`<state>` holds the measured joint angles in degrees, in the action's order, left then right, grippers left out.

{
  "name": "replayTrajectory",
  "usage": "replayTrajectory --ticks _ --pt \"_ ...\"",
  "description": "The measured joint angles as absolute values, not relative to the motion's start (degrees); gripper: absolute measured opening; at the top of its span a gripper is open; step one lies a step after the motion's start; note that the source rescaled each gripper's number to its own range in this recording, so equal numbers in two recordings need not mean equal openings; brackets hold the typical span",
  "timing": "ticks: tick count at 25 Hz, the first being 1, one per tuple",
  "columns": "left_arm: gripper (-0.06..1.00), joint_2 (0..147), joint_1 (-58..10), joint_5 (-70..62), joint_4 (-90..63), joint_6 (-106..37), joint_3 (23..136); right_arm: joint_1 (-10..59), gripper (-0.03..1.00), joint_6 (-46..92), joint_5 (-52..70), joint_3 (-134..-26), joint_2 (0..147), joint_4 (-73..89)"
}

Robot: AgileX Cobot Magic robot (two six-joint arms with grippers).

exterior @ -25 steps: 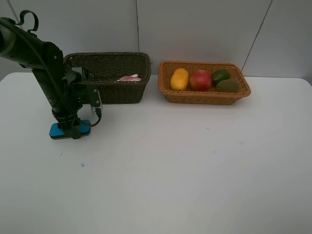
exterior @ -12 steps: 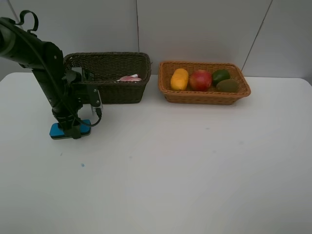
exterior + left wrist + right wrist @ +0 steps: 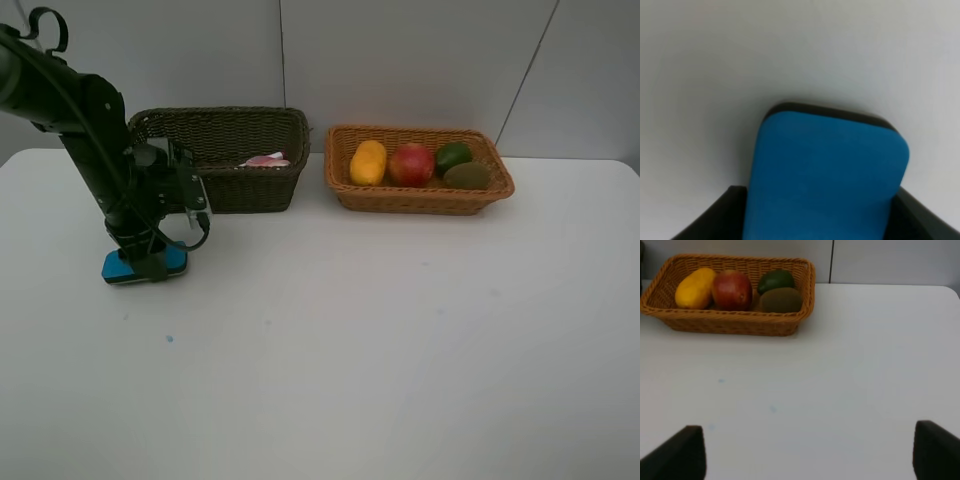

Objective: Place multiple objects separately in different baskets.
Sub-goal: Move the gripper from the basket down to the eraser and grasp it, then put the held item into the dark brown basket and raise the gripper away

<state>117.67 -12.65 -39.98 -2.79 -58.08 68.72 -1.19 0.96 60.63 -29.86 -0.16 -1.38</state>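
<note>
Left gripper (image 3: 147, 265): pinching the blue flat eraser (image 3: 143, 265) on the white table (image 3: 350, 340), in front of the dark olive-brown woven basket (image 3: 225, 160).
Right gripper (image 3: 805, 452): spread wide, empty, well away from that basket.
Slip risk: thin eraser, shallow hold; but the grip is holding.
Snag risk: basket's near wall may catch low carry.

A plain white table (image 3: 400, 340) fills most of the high view, its matte top marked only by a few tiny bluish specks (one sits toward the near left). Behind it stands a pale grey wall (image 3: 420, 60) of flat panels, split by thin dark seams, one upright and others slanting. The light is soft and even, throwing only faint shadows.
</note>
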Motion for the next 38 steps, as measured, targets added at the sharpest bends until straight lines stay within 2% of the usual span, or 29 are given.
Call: replayTrajectory --ticks 21,30,38 --pt "0.62 104.9 -12.6 -45.5 -12.6 -58.1 68.7 -1.2 1.0 1.0 60.6 -29.9 -0.2 -1.4" --pt "0.62 102.9 -12.7 -37.8 -21.7 -57.9 70.3 -1.2 1.0 1.0 60.6 -29.9 -0.2 -1.4" --pt "0.62 102.9 -16.6 -20.6 -26.1 -57.8 74.2 -1.2 1.0 1.0 60.6 -29.9 -0.2 -1.4"
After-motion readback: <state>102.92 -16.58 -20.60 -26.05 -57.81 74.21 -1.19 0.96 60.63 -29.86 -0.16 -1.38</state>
